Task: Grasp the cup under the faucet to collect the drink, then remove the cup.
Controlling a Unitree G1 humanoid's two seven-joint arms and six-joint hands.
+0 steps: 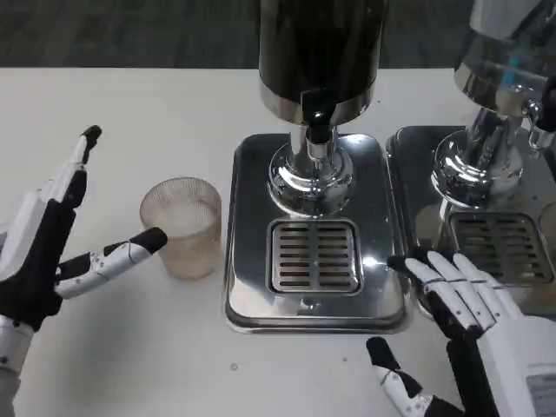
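A clear ribbed plastic cup [183, 225] stands upright on the white table, left of the drink dispenser's steel base [248, 174]. The dark dispenser tank [321, 52] carries a black faucet [317, 122] above a slotted drip grate [314, 256]. My left hand [52, 243] is at the far left, fingers spread, with one fingertip near the cup's left side. At the lower right my right hand [460, 304] hovers with fingers apart beside the base's front right corner, holding nothing.
A second steel dispenser [495, 113] with its own drip grate [499, 248] stands at the right edge. Bare white table [156, 347] stretches in front of the cup and the base.
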